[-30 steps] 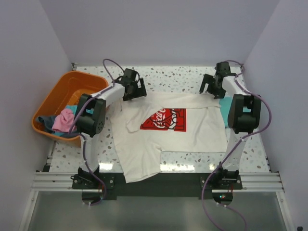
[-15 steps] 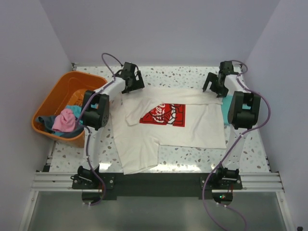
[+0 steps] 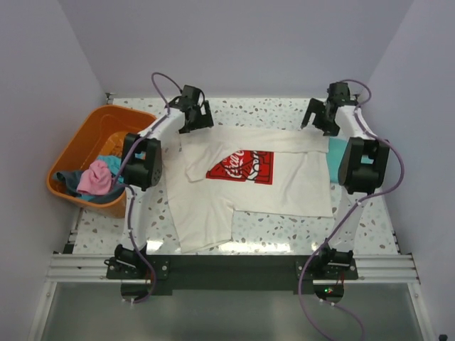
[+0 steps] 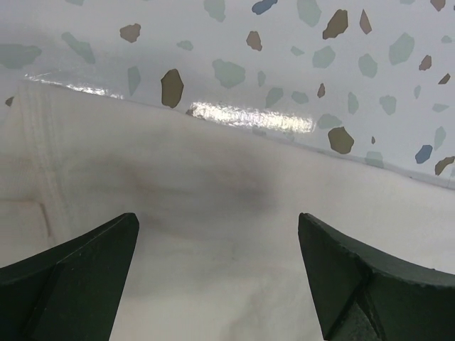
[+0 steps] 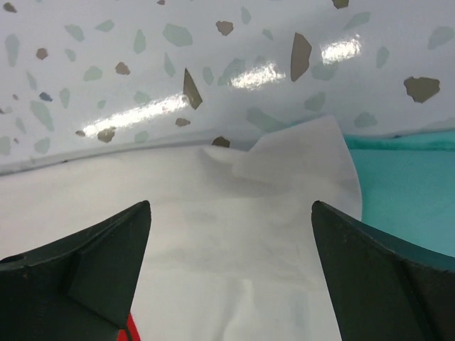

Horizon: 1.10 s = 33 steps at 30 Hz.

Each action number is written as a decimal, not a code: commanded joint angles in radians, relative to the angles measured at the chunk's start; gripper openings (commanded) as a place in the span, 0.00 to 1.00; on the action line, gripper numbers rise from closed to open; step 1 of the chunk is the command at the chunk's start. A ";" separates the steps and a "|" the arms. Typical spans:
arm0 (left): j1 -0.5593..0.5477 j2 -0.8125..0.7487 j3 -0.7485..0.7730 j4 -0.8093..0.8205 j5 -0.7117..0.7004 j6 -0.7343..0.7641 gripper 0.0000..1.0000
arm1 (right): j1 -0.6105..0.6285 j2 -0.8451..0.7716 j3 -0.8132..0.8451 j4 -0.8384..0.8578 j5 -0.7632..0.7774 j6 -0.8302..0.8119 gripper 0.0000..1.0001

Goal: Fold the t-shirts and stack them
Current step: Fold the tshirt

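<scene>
A cream-white t-shirt with a red square logo lies spread on the speckled table, partly folded. A teal-green t-shirt peeks out from under its right edge, also seen as teal cloth in the right wrist view. My left gripper hovers open over the shirt's far left corner; its fingers frame white cloth. My right gripper hovers open over the far right corner, white cloth between its wide jaws.
An orange plastic basket with pink and blue-teal clothes stands at the left of the table. Grey walls close in on the left, back and right. The shirt's lower left part reaches the table's near edge.
Both grippers moved toward the back of the table. The shirt's far edge was drawn back with them and now lies flatter and straighter. Both grippers stayed open.
</scene>
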 commanded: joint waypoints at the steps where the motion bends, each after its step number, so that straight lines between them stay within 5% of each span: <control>1: -0.034 -0.180 0.046 -0.075 -0.001 0.035 1.00 | -0.005 -0.254 -0.046 -0.014 -0.036 -0.019 0.99; 5: -0.117 -0.387 -0.119 -0.083 -0.049 0.020 1.00 | -0.001 -0.492 -0.269 0.021 -0.030 0.021 0.99; 12: -0.256 -0.951 -0.844 -0.001 -0.055 -0.178 1.00 | 0.020 -1.018 -0.849 0.055 0.006 0.145 0.99; 18: -0.436 -1.284 -1.155 -0.156 -0.081 -0.335 1.00 | 0.025 -1.319 -1.015 -0.109 0.078 0.162 0.99; 24: -0.542 -1.472 -1.382 -0.293 -0.008 -0.473 1.00 | 0.025 -1.392 -1.110 -0.146 0.072 0.200 0.99; 33: -0.615 -1.508 -1.526 -0.298 0.087 -0.554 0.94 | 0.025 -1.318 -1.190 -0.075 0.070 0.252 0.99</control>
